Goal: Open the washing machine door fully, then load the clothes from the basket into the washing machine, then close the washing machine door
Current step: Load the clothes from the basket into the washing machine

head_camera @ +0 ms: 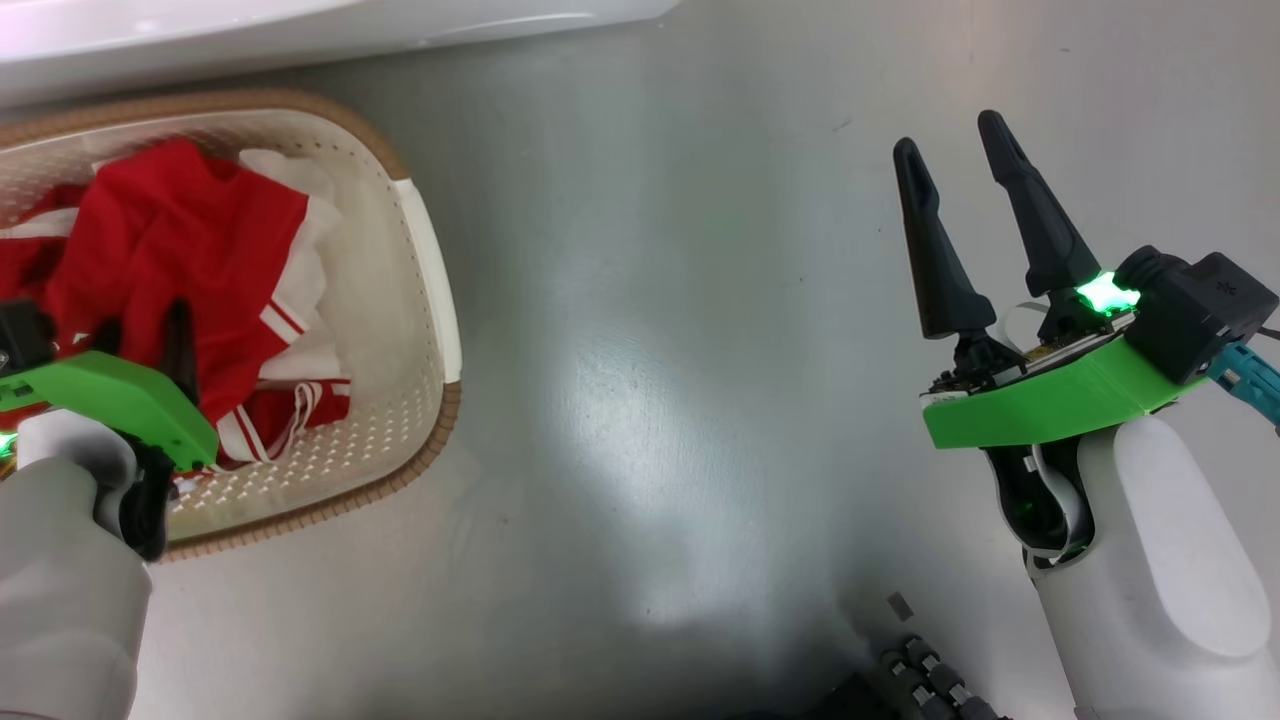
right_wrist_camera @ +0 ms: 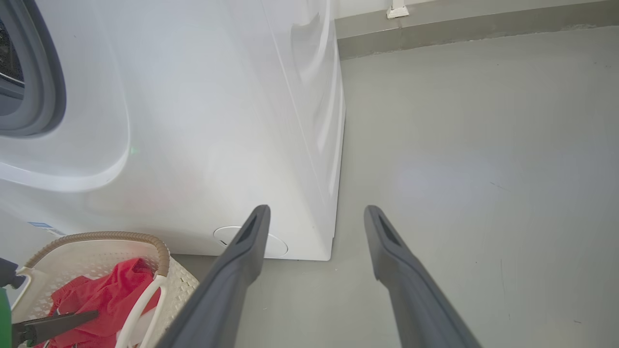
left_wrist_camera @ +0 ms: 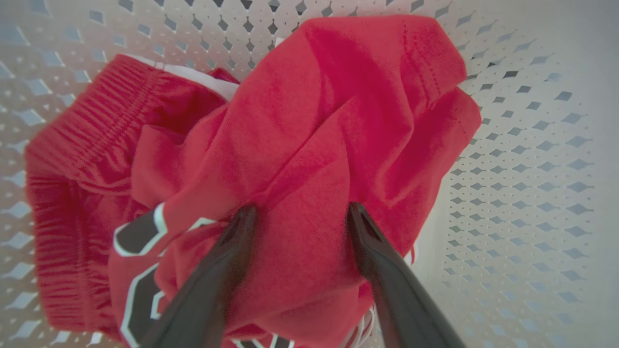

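Observation:
The cream perforated basket (head_camera: 432,262) stands on the floor at the left, just before the white washing machine (head_camera: 300,30). In it lie the clothes (head_camera: 170,240), a red jersey with white stripes over some white cloth (head_camera: 300,180). My left gripper (head_camera: 145,325) reaches down into the basket, open, and its fingertips (left_wrist_camera: 246,215) rest on a raised fold of the red clothes (left_wrist_camera: 314,145) that sits between them. My right gripper (head_camera: 948,135) hangs open over bare floor at the right, holding nothing. The machine's grey door seal (right_wrist_camera: 46,72) shows; the washing machine door is out of view.
The machine's white front (right_wrist_camera: 193,121) rises close behind the basket (right_wrist_camera: 106,237), with a blue sticker (right_wrist_camera: 41,225) and a round cap (right_wrist_camera: 278,245) low on it. Grey floor (head_camera: 650,350) stretches right of the basket to a wall base (right_wrist_camera: 459,34). Dark parts of my base (head_camera: 925,680) show below.

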Available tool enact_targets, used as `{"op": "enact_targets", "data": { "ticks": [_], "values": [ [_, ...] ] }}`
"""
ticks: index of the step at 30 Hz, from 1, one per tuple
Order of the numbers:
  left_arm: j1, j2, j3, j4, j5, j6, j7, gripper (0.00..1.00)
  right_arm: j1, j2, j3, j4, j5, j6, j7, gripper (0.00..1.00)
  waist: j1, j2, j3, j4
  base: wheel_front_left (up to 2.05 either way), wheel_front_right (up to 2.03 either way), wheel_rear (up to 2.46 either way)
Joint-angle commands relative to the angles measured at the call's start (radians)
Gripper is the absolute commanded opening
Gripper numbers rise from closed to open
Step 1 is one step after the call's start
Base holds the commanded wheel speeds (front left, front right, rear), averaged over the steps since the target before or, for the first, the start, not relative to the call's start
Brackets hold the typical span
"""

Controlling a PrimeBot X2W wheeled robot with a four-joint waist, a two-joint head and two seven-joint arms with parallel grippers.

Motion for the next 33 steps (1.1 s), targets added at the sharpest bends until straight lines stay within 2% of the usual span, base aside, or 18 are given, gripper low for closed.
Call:
{"op": "enact_targets", "data": {
  "ticks": [1, 3, 4, 6, 7, 9, 10, 11, 33],
  "values": [
    [0.009, 0.046, 0.008, 0.003, -0.011, -0.003, 0.006, 1.0, 0.025, 0.009, 0.021, -0.026, -0.005, 0.002, -0.005, 1.0, 0.0, -0.0001, 0.005, -0.003, 0.0, 0.0, 0.0],
    [0.005, 0.047, -0.003, 0.013, -0.021, -0.003, 0.027, 1.0, 0.023, 0.01, 0.023, -0.026, -0.005, 0.002, -0.005, 1.0, 0.0, -0.0001, 0.007, -0.004, 0.0, 0.0, 0.0],
    [0.002, 0.046, -0.008, 0.018, -0.025, -0.003, 0.038, 0.95, 0.022, 0.011, 0.024, -0.026, -0.005, 0.002, -0.005, 1.0, 0.0, -0.0001, 0.008, -0.005, 0.0, 0.0, 0.0],
    [-0.002, 0.047, -0.016, 0.022, -0.033, -0.003, 0.044, 0.59, 0.021, 0.011, 0.025, -0.026, -0.005, 0.002, -0.005, 1.0, 0.0, -0.0001, 0.009, -0.005, 0.0, 0.0, 0.0],
    [-0.004, 0.048, -0.02, 0.023, -0.037, -0.003, 0.044, 0.46, 0.021, 0.012, 0.025, -0.026, -0.005, 0.002, -0.005, 1.0, 0.0, -0.0001, 0.01, -0.005, 0.0, 0.0, 0.0],
    [-0.008, 0.046, -0.028, 0.025, -0.042, -0.003, 0.041, 0.29, 0.02, 0.011, 0.024, -0.025, -0.005, 0.002, -0.005, 1.0, 0.0, -0.0001, 0.009, -0.004, 0.0, 0.0, 0.0],
    [-0.009, 0.046, -0.032, 0.026, -0.046, -0.003, 0.039, 0.11, 0.02, 0.011, 0.023, -0.024, -0.005, 0.002, -0.005, 1.0, 0.0, -0.0001, 0.009, -0.004, 0.0, 0.0, 0.0],
    [-0.01, 0.047, -0.036, 0.027, -0.049, -0.003, 0.038, 0.0, 0.019, 0.011, 0.023, -0.023, -0.005, 0.002, -0.005, 1.0, 0.0, -0.0001, 0.009, -0.004, 0.0, 0.0, 0.0],
    [0.063, 0.038, -0.137, -0.035, -0.137, -0.003, -0.061, 0.0, 0.025, 0.007, 0.028, 0.005, 0.008, 0.002, -0.005, 1.0, 0.0, -0.0001, -0.101, 0.028, 0.0, 0.0, 0.0]
  ]
}}
